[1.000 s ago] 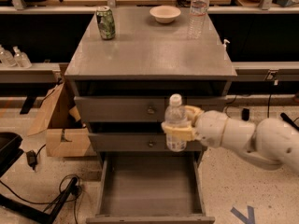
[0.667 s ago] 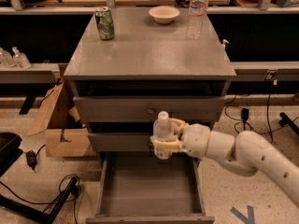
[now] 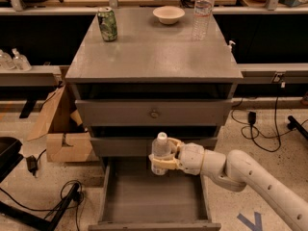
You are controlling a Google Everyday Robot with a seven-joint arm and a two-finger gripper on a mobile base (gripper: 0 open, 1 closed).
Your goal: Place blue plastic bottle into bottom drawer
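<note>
The gripper [image 3: 167, 160] clasps the bottle [image 3: 161, 150] upright, below the front edge of the counter [image 3: 154, 57]. It seems to hang clear above the open drawer [image 3: 154, 203].

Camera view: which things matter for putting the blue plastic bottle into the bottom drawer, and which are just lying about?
For the job: blue plastic bottle, held upright in the gripper, above the open bottom drawer.
Lying about: green can, bowl and tall water bottle on the cabinet top; cardboard box beside it on the left.
</note>
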